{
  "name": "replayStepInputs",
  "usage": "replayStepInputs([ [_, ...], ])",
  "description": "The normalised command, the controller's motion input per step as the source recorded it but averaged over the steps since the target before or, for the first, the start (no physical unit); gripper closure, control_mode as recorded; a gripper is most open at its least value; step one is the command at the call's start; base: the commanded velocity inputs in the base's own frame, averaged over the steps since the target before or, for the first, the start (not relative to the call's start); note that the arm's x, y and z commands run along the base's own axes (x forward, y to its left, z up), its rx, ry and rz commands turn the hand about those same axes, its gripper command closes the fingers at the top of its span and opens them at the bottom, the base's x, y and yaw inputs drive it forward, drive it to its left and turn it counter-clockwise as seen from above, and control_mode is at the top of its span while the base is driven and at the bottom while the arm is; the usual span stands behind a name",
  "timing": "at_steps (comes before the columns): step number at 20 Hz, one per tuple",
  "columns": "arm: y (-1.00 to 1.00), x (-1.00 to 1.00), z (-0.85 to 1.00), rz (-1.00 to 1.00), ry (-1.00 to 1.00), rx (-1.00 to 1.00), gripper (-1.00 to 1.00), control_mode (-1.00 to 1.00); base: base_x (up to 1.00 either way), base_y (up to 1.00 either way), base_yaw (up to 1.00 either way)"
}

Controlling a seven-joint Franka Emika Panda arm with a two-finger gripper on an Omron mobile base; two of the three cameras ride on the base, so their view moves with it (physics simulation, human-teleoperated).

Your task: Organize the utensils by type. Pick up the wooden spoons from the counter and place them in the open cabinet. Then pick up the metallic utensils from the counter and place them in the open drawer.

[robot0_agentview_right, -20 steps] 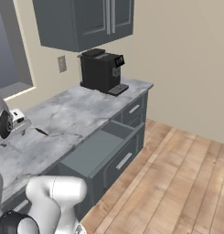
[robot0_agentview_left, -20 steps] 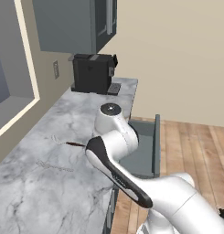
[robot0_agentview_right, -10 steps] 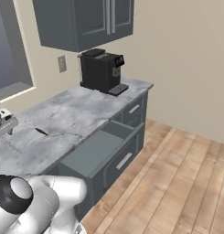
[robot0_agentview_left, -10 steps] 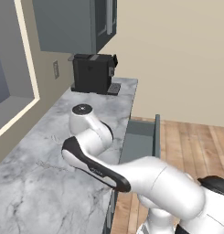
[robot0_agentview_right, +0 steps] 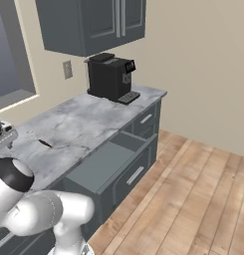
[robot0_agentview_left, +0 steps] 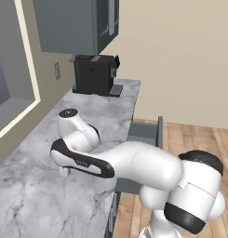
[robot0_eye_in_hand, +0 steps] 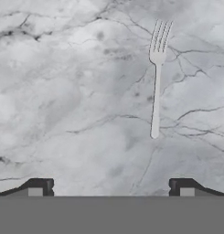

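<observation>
Pincer (robot0_eye_in_hand: 111,187) wide, empty, above bench (robot0_eye_in_hand: 63,91). Fork (robot0_eye_in_hand: 157,77) offset toward one finger; risk: thin, flat, may slip if uncentred.

One pale metal fork (robot0_eye_in_hand: 157,82) lay on the marble counter (robot0_eye_in_hand: 63,91), at the upper right of the hand view. One small dark utensil (robot0_agentview_right: 45,143), one black coffee machine (robot0_agentview_right: 111,77) and one open drawer (robot0_agentview_right: 111,162) were visible.
</observation>
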Motion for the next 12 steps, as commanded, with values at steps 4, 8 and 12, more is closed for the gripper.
replayStepInputs([
  [4,0.17,0.15,-0.38,0.02,0.00,-0.01,-1.00,-1.00,0.00,0.00,0.00],
  [8,0.14,0.00,-0.28,0.00,0.00,0.00,-1.00,-1.00,0.00,0.00,0.00],
  [12,0.04,0.11,-0.24,0.00,0.00,0.00,-1.00,-1.00,0.00,0.00,0.00],
])
